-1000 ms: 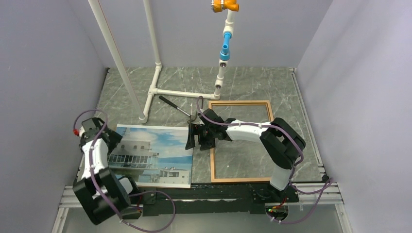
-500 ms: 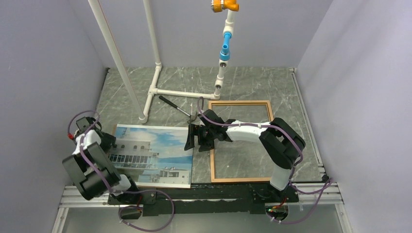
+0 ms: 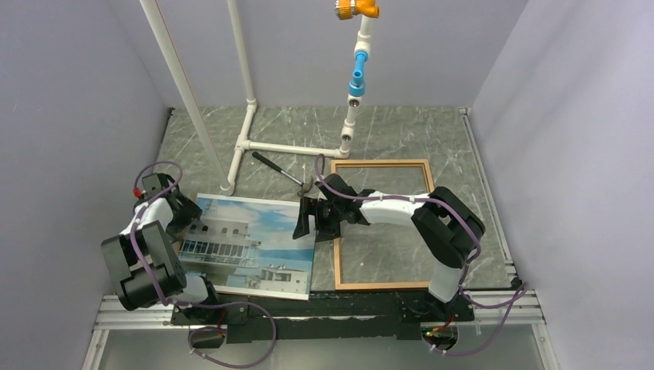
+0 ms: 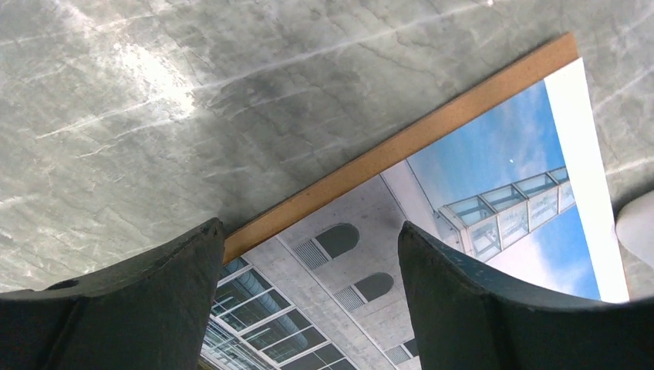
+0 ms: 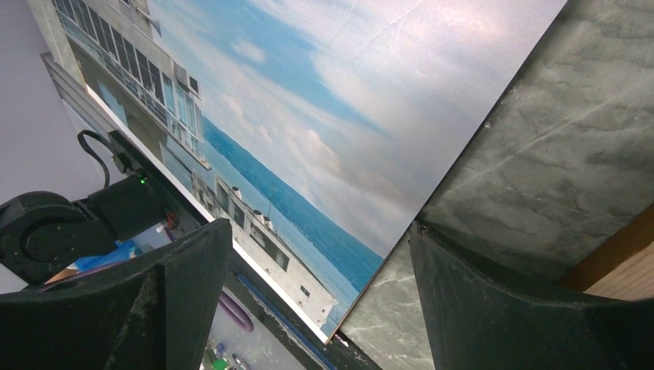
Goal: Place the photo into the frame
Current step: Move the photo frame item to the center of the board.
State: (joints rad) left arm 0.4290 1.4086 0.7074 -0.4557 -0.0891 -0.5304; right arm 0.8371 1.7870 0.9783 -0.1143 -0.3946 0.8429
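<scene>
The photo (image 3: 251, 247), a glossy print of a white building against sky and sea, lies face up on the table at the left, slightly skewed. A brown backing board (image 4: 401, 142) shows under its edge. The frame (image 3: 382, 163), orange-brown wood, lies flat to the right, its inside showing bare table. My left gripper (image 3: 180, 216) is open over the photo's left edge; the left wrist view (image 4: 308, 231) shows the photo's edge between the jaws. My right gripper (image 3: 305, 220) is open over the photo's right edge (image 5: 320, 225), between the photo and the frame's left rail (image 5: 625, 266).
A white pipe stand (image 3: 254, 142) rises at the back left. A pipe with blue and orange fittings (image 3: 356, 73) rises from the stand's base beyond the frame. A black tool (image 3: 276, 168) lies between them. Grey walls close in left and right.
My left gripper swung out left, then came in against the photo's left edge. The photo slid right and turned a little, its right edge now under my right gripper, which stayed put.
</scene>
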